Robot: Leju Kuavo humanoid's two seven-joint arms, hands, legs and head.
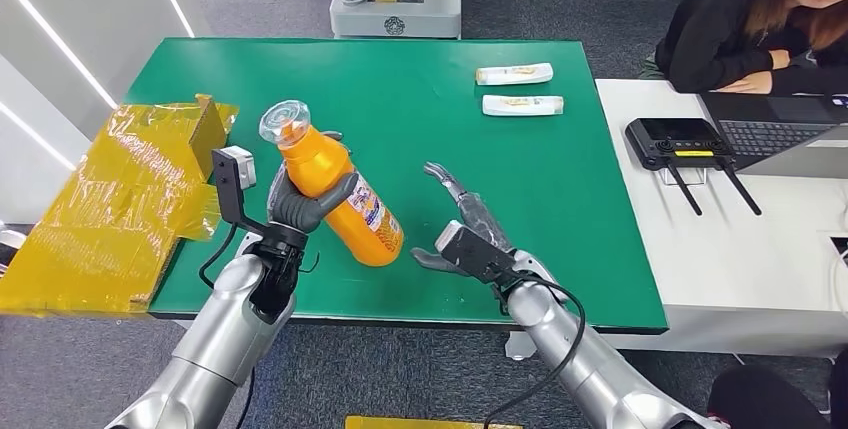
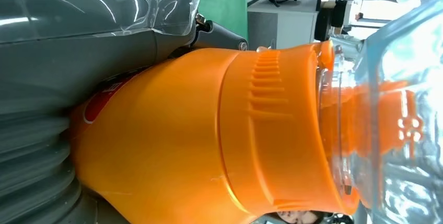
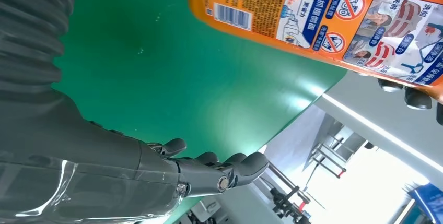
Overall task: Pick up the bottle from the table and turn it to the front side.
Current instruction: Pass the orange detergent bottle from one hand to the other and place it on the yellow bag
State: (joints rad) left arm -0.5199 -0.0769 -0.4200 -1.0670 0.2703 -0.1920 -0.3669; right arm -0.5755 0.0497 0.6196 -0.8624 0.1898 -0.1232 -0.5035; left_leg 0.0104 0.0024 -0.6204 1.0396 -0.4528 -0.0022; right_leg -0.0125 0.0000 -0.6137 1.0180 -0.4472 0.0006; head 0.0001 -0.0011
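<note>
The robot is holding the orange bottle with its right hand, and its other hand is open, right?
Not quite. The left hand holds the orange bottle, as the head view shows. The right hand is the open one, beside the bottle over the green table.

The bottle [image 1: 338,192] is glossy orange plastic with a clear plastic cap [image 1: 284,121] and a printed label [image 3: 365,23]. The table [image 1: 560,179] looks matt green; yellow wrapping [image 1: 120,199] is shiny, crinkled film.
</note>
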